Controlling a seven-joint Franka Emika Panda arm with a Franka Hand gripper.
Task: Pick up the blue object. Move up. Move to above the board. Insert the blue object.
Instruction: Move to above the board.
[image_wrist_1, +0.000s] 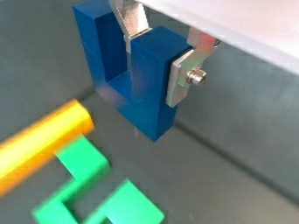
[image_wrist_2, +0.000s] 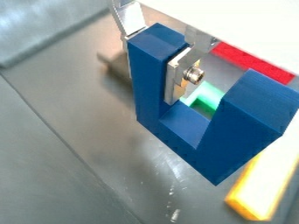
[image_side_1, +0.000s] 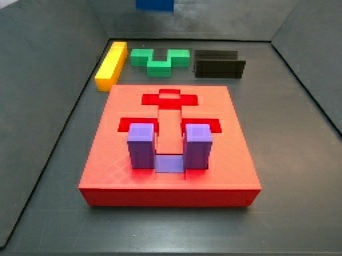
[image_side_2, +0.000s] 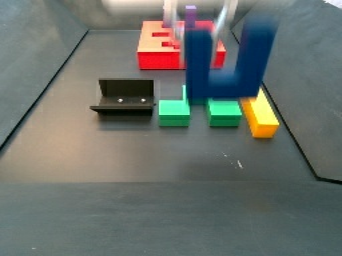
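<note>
Gripper (image_wrist_2: 158, 54) closed on one prong of the blue object (image_wrist_2: 211, 118), held clear of the floor with prongs pointing up. Silver finger (image_wrist_1: 184, 74) with screw flat against the outer face of that prong in a wrist view; a second finger plate (image_wrist_1: 132, 19) down inside the slot. Same grip seen from the opposite side in a wrist view, finger (image_wrist_2: 184, 77) pressed against the inner face of the prong.

Blue object (image_side_2: 225, 60) large and blurred in a side view, hanging above the green block (image_side_2: 198, 108) and the yellow bar (image_side_2: 261, 113), hiding part of each and part of the board (image_side_2: 156, 47) behind. Only a small blue patch (image_side_1: 156, 5) at the upper edge in a side view; gripper out of frame there.

Board (image_side_1: 170, 145) shown whole only in a side view: cross-shaped recess (image_side_1: 170, 99) open, purple block (image_side_1: 166, 144) seated upright near the front edge. Fixture (image_side_1: 219, 65), green block (image_side_1: 162, 61) and yellow bar (image_side_1: 111, 64) in a row on the floor beyond the board, the bar's near end close to it.

Count: one blue, one purple, one green, one yellow piece; one board; one fixture.
</note>
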